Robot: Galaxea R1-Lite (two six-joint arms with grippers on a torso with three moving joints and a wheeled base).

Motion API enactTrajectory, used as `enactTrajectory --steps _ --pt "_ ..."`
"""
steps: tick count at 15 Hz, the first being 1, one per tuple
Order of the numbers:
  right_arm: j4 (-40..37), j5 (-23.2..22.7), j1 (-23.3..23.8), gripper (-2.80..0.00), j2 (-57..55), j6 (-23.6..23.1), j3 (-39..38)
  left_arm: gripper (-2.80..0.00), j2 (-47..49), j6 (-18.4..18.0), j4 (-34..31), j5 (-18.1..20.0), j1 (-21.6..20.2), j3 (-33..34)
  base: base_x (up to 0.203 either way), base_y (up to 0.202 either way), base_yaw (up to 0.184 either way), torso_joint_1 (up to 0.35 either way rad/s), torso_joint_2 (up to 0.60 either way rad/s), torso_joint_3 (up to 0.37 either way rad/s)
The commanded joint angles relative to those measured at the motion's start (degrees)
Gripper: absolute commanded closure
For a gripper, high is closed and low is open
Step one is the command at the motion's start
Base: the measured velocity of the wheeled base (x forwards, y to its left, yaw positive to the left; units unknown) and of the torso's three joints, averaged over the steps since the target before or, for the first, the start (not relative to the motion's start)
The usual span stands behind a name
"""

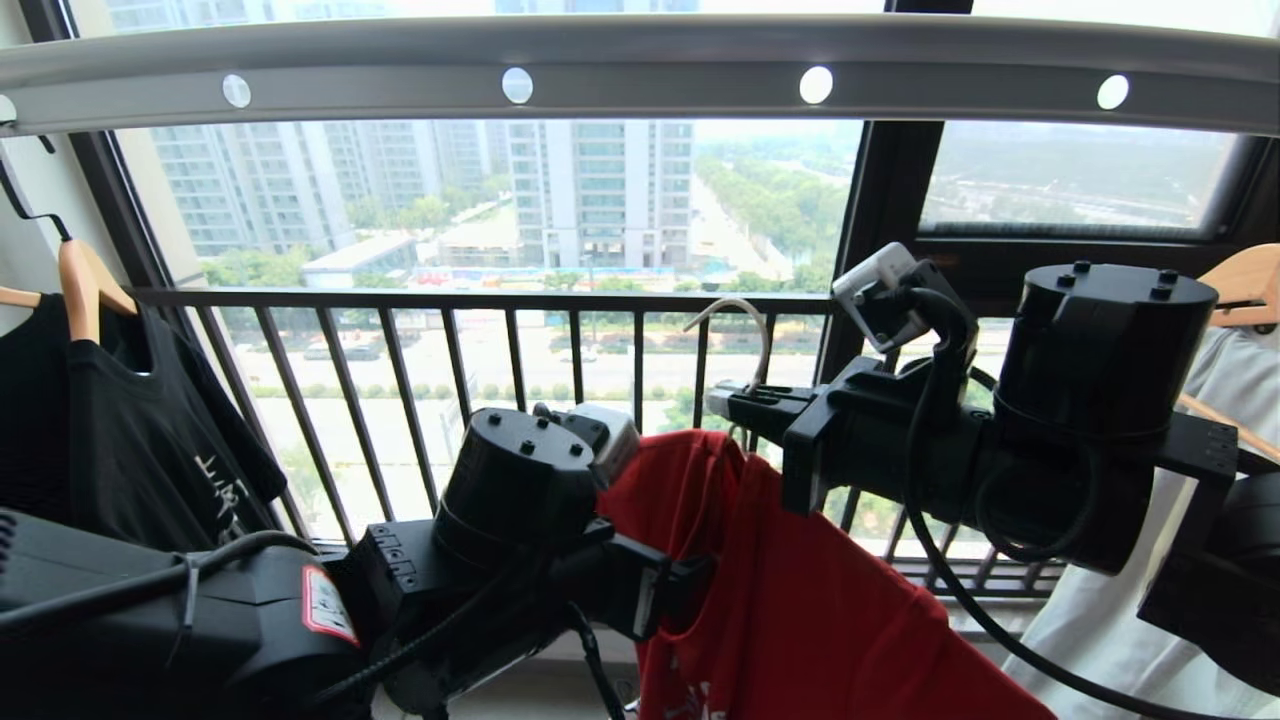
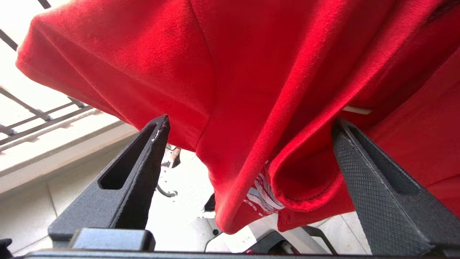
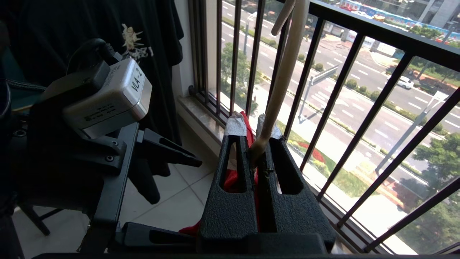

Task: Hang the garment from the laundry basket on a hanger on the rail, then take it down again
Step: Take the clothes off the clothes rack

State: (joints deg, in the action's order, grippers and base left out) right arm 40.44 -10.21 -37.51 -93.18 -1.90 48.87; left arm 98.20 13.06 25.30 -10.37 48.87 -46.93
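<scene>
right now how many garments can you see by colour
red T-shirt: 1
black T-shirt: 1
white garment: 1
total: 3

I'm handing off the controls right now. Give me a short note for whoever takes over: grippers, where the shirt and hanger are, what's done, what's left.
Right gripper: shut on the hanger at the base of its hook, held up in front of the window railing.
Left gripper: open, fingers either side of a fold of the red T-shirt, not gripping it.
The T-shirt drapes from the hanger, below the rail.
Done: one shoulder of the shirt is on the hanger.
Not on the rail now: the hook is free in the air. Left: whether hanging or final put-away comes next cannot be told from here. The basket is out of sight.
</scene>
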Motion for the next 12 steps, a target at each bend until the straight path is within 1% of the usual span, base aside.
enactTrajectory --steps 1,2,3,4,9,12 --pt "0.26 -0.07 -0.19 0.00 0.37 -0.03 -0.18 -2.80 1.69 0.06 0.19 -2.66 0.00 -0.98 0.000 0.000 0.000 0.000 0.00 0.000" --pt "0.26 -0.07 -0.45 0.00 0.46 -0.03 -0.27 -2.80 1.99 0.04 0.21 -3.52 0.00 -1.06 0.000 0.000 0.000 0.000 0.00 0.000" --pt "0.26 -0.07 -0.72 0.00 0.46 -0.03 -0.27 -2.80 1.99 -0.22 0.19 -3.52 0.00 -0.97 0.000 0.000 0.000 0.000 0.00 0.000" --pt "0.26 -0.07 -0.73 0.00 0.55 -0.10 -0.27 0.00 1.82 -0.84 0.21 -3.59 0.00 -0.88 0.000 0.000 0.000 0.000 0.00 0.000" --pt "0.26 0.02 -0.79 0.00 0.90 -0.12 -0.27 0.00 0.94 -0.84 0.32 -3.68 -0.13 -1.06 0.000 0.000 0.000 0.000 0.00 0.000" --pt "0.26 0.11 -0.72 0.00 0.81 -0.12 -0.27 0.00 -2.35 -1.22 3.78 -3.69 -0.57 -0.75 0.000 0.000 0.000 0.000 0.00 0.000"
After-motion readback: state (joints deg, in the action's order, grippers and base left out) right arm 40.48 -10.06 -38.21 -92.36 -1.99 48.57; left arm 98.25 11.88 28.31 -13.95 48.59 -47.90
